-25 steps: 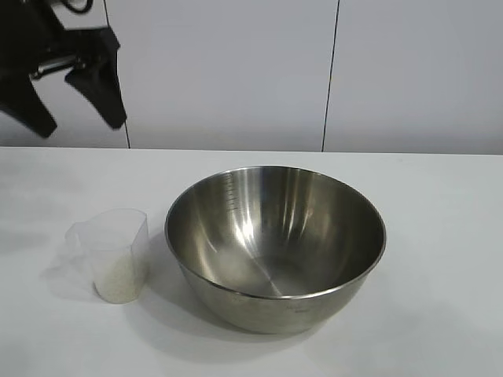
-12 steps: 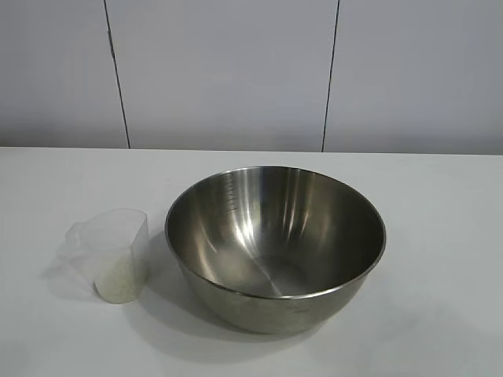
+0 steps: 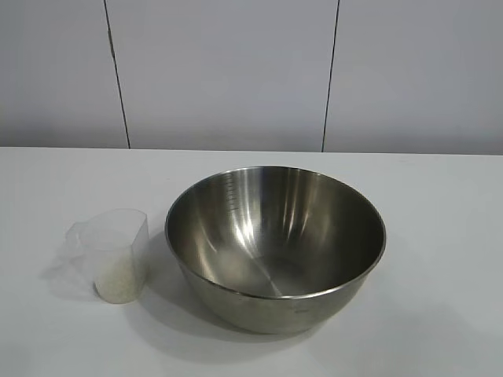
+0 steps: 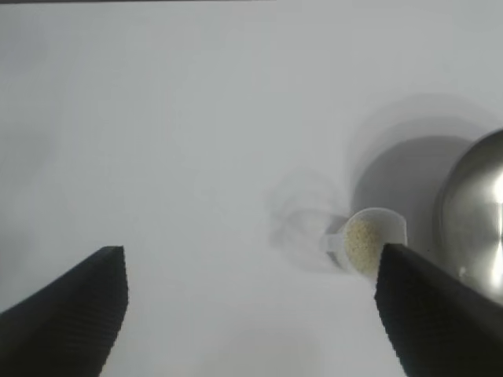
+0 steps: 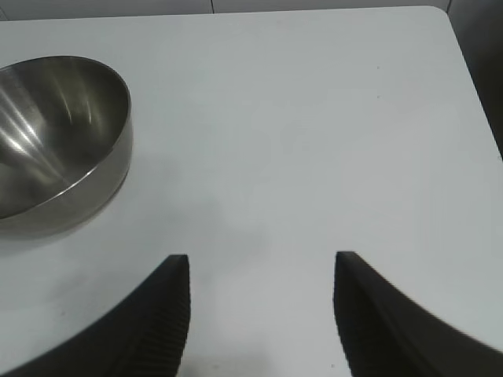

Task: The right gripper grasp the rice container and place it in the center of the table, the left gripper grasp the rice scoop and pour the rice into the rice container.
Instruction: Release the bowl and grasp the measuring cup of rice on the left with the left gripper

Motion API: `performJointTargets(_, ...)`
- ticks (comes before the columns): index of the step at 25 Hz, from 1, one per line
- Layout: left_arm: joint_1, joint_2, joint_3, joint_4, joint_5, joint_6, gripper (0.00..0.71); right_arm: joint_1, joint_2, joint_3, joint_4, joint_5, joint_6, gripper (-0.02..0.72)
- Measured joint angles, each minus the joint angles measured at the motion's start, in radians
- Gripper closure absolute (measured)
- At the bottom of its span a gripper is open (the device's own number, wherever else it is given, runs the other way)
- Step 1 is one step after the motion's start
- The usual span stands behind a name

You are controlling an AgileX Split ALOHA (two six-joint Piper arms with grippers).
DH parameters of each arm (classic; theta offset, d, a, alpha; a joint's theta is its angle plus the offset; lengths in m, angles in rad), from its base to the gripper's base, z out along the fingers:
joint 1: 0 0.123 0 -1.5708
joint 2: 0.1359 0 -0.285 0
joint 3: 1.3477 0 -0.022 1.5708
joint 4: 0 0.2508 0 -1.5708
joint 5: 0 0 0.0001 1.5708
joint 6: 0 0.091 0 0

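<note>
The steel rice container [image 3: 275, 243] stands upright in the middle of the white table [image 3: 440, 204]; its inside looks bare. Just to its left stands the clear plastic rice scoop [image 3: 116, 255], upright, with white rice [image 3: 118, 281] in its bottom. Neither arm shows in the exterior view. In the left wrist view my left gripper [image 4: 251, 259] hangs wide open high over bare table, the rice scoop [image 4: 368, 243] far below beside one fingertip and the rice container [image 4: 475, 220] beyond it. In the right wrist view my right gripper [image 5: 262, 259] is open over bare table, well apart from the rice container [image 5: 59, 133].
A grey panelled wall [image 3: 236, 71] runs behind the table's far edge. The right wrist view shows the table's rounded corner and side edge [image 5: 464, 71], with wide white tabletop between it and the bowl.
A second ago the left gripper hung at the exterior view's upper left corner; it has since lifted out of that view. Bowl and scoop have not moved.
</note>
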Motion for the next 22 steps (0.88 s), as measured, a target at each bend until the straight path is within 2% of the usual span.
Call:
performJointTargets(1, 0.0, -0.036, 0.043, -0.016, -0.041, 0.01, 0.09, 0.0, 0.0, 0.0, 0.0, 0.0, 0.0, 0.323)
performJointTargets(5, 0.0, -0.219, 0.282, -0.097, -0.332, 0.077, 0.09, 0.0, 0.0, 0.0, 0.0, 0.0, 0.0, 0.323)
performJointTargets(8, 0.0, -0.365, 0.491, -0.116, -0.532, 0.107, 0.09, 0.0, 0.0, 0.0, 0.0, 0.0, 0.0, 0.323)
performJointTargets(12, 0.0, -0.472, 0.79, -0.137, -0.835, 0.112, 0.09, 0.0, 0.0, 0.0, 0.0, 0.0, 0.0, 0.323)
performJointTargets(15, 0.0, -0.481, 1.023, -0.141, -1.12, 0.113, 0.09, 0.0, 0.0, 0.0, 0.0, 0.0, 0.0, 0.323)
performJointTargets(17, 0.0, -0.46, 1.132, -0.125, -1.328, 0.113, 0.09, 0.0, 0.0, 0.0, 0.0, 0.0, 0.0, 0.323)
performJointTargets(20, 0.0, -0.375, 1.23, -0.107, -1.566, 0.103, 0.111, 0.0, 0.0, 0.0, 0.0, 0.0, 0.0, 0.323)
performJointTargets(22, 0.0, -0.28, 1.247, -0.097, -1.653, 0.077, 0.129, 0.0, 0.0, 0.0, 0.0, 0.0, 0.0, 0.323)
